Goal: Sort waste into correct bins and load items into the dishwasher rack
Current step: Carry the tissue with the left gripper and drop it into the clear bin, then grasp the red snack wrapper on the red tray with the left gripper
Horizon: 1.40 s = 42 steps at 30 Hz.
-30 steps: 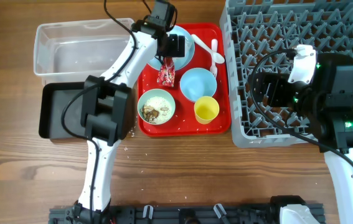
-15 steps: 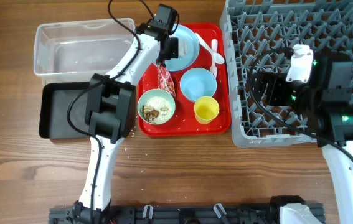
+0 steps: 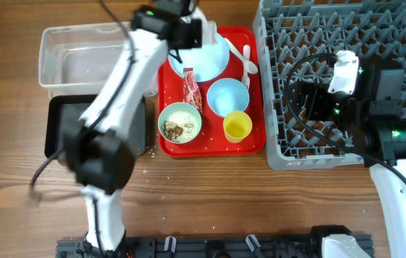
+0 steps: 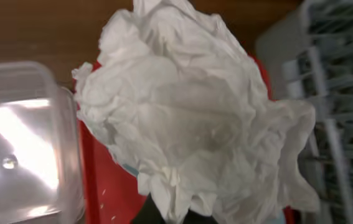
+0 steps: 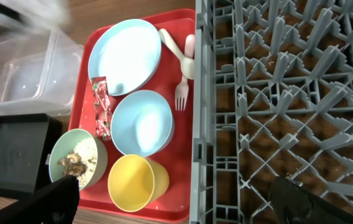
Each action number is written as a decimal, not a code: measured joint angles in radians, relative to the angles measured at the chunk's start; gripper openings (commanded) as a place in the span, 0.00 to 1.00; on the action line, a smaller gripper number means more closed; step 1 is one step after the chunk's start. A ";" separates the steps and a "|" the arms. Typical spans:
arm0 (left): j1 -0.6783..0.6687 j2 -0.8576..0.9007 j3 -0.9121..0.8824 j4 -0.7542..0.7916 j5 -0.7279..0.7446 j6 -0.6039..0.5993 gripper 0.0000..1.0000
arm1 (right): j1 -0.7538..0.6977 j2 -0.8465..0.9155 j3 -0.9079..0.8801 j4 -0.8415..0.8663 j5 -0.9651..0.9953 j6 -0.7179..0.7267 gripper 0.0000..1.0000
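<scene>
Napkin [image 4: 182, 112] clamped in L jaws | R jaws apart over rack [image 5: 199, 124] | wrapper [image 5: 101, 106] print too small to read

Bright, even light throughout, shadows soft. Overhead: left arm [image 3: 119, 80] smeared by motion blur. Left wrist: napkin [image 4: 182, 112] too close, soft-focused; glare patch on clear tub [image 4: 20, 143], lamp probably above.

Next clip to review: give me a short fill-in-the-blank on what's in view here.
1. The crumpled napkin in the left gripper is ___ in colour.
2. The yellow cup stands on the ___ tray.
3. The right gripper, above the dishwasher rack, has its jaws ___.
Missing words: white; red; open.
</scene>
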<state>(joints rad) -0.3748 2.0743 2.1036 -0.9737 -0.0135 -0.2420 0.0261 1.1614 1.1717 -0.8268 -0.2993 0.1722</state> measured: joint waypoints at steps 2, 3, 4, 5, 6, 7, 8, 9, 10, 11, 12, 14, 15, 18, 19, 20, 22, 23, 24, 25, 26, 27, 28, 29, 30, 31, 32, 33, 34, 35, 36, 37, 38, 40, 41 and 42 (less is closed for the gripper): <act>0.029 -0.086 0.016 -0.056 0.004 0.000 0.04 | 0.000 0.000 0.000 0.000 0.000 0.000 1.00; 0.062 -0.120 0.024 -0.093 0.003 0.000 0.04 | 0.000 0.000 0.000 0.000 0.000 0.000 1.00; 0.098 -0.132 0.024 -0.114 0.004 0.000 0.04 | 0.000 0.000 0.000 0.000 0.000 0.001 1.00; 0.142 -0.132 0.023 -0.140 0.003 0.000 0.07 | 0.000 0.000 0.000 0.000 0.000 0.003 1.00; 0.190 -0.117 0.014 -0.149 0.003 0.000 0.08 | 0.000 0.000 0.000 0.000 0.000 0.004 1.00; 0.225 -0.101 0.003 -0.152 0.002 -0.001 0.09 | 0.000 0.000 0.000 0.000 0.000 0.007 1.00; 0.260 -0.082 -0.012 -0.153 0.002 -0.003 0.10 | 0.000 0.000 0.000 0.000 0.000 0.008 1.00; 0.288 -0.059 -0.026 -0.152 0.001 -0.003 0.13 | 0.000 0.000 0.000 0.000 0.000 0.010 1.00; 0.311 -0.034 -0.039 -0.152 0.000 -0.003 0.25 | 0.000 0.000 0.000 0.000 0.000 0.014 1.00; 0.331 -0.007 -0.052 -0.149 -0.001 -0.005 0.41 | 0.000 0.000 0.000 0.000 0.000 0.017 1.00; 0.344 0.020 -0.061 -0.148 -0.003 -0.001 0.67 | 0.000 0.000 0.000 0.000 0.000 0.019 1.00; 0.355 0.072 -0.069 -0.143 -0.005 -0.003 0.93 | 0.000 0.000 0.000 0.000 0.000 0.023 1.00; 0.355 0.099 -0.069 -0.134 -0.004 -0.003 1.00 | 0.000 0.000 0.000 0.000 0.000 0.025 1.00; 0.353 0.126 -0.075 -0.110 0.003 -0.003 1.00 | 0.000 0.000 0.000 0.000 0.000 0.026 1.00; 0.354 0.126 -0.074 -0.105 0.011 -0.003 1.00 | 0.000 0.000 0.000 0.000 0.000 0.026 1.00; 0.354 0.126 -0.070 -0.104 0.024 -0.003 0.98 | 0.000 0.000 0.000 0.000 0.000 0.026 1.00; 0.353 0.126 -0.065 -0.106 0.059 -0.002 0.97 | 0.000 0.000 0.000 0.000 0.000 0.026 1.00; 0.351 0.124 -0.063 -0.107 0.089 0.010 0.97 | 0.000 0.000 0.000 0.000 0.000 0.026 1.00; 0.349 0.121 -0.061 -0.108 0.128 0.029 0.97 | 0.000 0.000 0.000 -0.001 0.000 0.026 1.00; 0.340 0.117 -0.060 -0.109 0.177 0.053 0.97 | 0.000 0.000 0.000 -0.001 0.000 0.026 1.00; 0.326 0.114 -0.060 -0.113 0.213 0.074 0.97 | 0.000 0.000 0.000 -0.001 0.000 0.026 1.00; 0.309 0.111 -0.059 -0.117 0.244 0.094 0.97 | 0.000 0.000 0.000 -0.001 0.000 0.026 1.00; 0.287 0.109 -0.058 -0.120 0.264 0.111 0.98 | 0.000 0.000 0.000 -0.001 0.000 0.026 1.00; 0.250 0.108 -0.058 -0.119 0.284 0.137 0.98 | 0.000 0.000 0.000 -0.001 0.000 0.026 1.00; 0.219 0.108 -0.058 -0.118 0.296 0.156 0.99 | 0.000 0.000 0.000 -0.001 0.000 0.026 1.00; 0.188 0.108 -0.058 -0.114 0.301 0.175 1.00 | 0.000 0.000 0.000 -0.001 0.000 0.026 1.00; 0.155 0.108 -0.058 -0.104 0.300 0.192 1.00 | 0.000 0.000 0.000 -0.002 0.000 0.026 1.00; 0.129 0.108 -0.058 -0.095 0.299 0.205 1.00 | 0.000 0.000 0.000 -0.002 0.000 0.026 1.00; 0.101 0.108 -0.059 -0.081 0.290 0.216 1.00 | 0.000 0.000 0.000 -0.002 0.000 0.026 1.00; 0.078 0.108 -0.059 -0.055 0.277 0.224 1.00 | 0.000 0.000 0.000 -0.003 0.000 0.027 1.00; 0.064 0.108 -0.059 -0.041 0.269 0.233 0.99 | 0.000 0.000 0.000 -0.003 0.000 0.029 1.00; 0.055 0.108 -0.060 -0.026 0.266 0.241 0.99 | 0.000 0.000 0.000 -0.003 0.000 0.029 1.00; 0.052 0.110 -0.061 -0.012 0.261 0.249 0.98 | 0.000 0.000 0.000 -0.003 0.000 0.029 1.00; 0.054 0.124 -0.061 0.000 0.251 0.261 0.96 | 0.000 0.000 0.000 -0.003 0.000 0.030 1.00; 0.056 0.142 -0.061 0.006 0.246 0.269 0.95 | 0.000 0.000 0.000 -0.003 0.000 0.030 1.00; 0.056 0.163 -0.061 0.009 0.246 0.272 0.94 | 0.000 0.000 0.000 -0.003 0.000 0.030 1.00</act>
<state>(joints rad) -0.3183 2.2368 2.0430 -0.9649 0.2329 0.0303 0.0261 1.1614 1.1717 -0.8303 -0.2993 0.2020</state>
